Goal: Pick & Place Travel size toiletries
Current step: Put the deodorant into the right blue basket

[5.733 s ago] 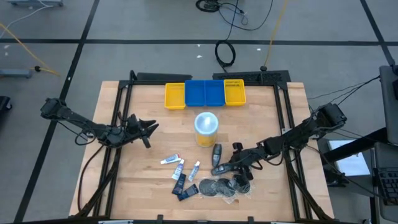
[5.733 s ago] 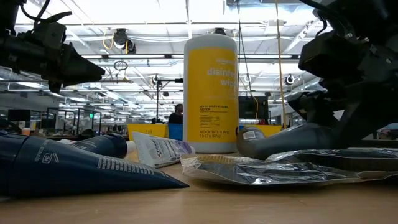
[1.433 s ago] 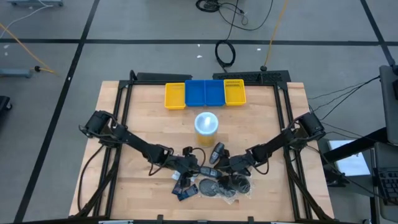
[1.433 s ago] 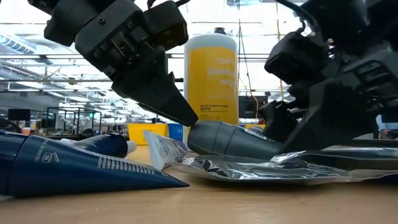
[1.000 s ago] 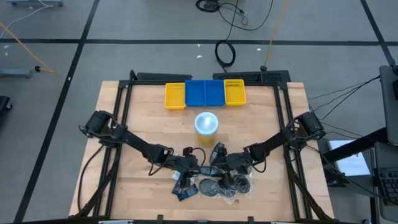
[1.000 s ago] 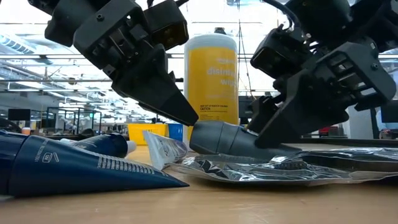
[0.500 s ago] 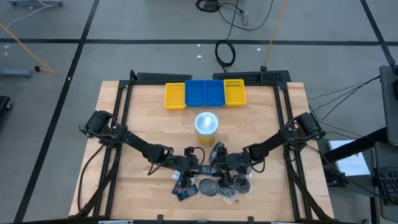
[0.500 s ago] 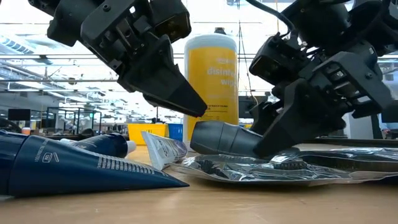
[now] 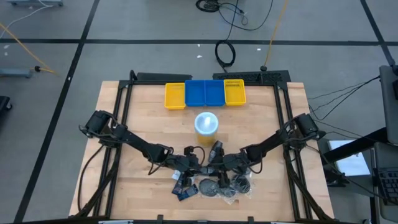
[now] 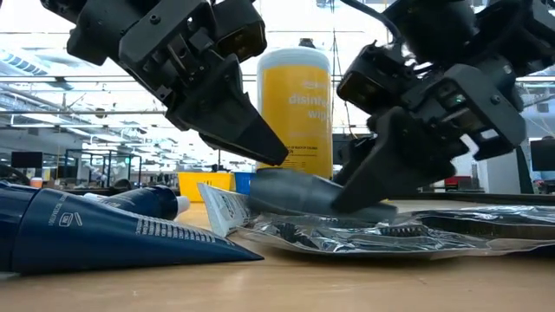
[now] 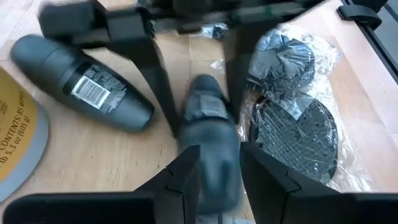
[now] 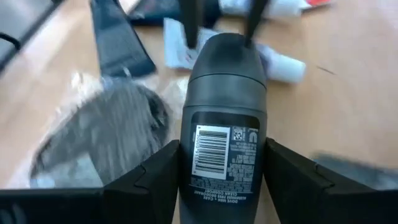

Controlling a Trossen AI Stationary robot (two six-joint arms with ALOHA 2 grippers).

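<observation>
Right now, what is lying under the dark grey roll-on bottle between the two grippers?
Under the dark grey roll-on bottle lies a crinkled clear packet holding round dark discs, with a small white tube beside it. What is directly under the bottle's middle is covered.

Grey floor (image 9: 124,25) crossed by dark lines, black cable coil (image 9: 225,53) lying beyond a wooden table (image 9: 149,118); seen from table level, a long hall under white ceiling beams (image 10: 130,82) with bright lamps and hanging cables
</observation>
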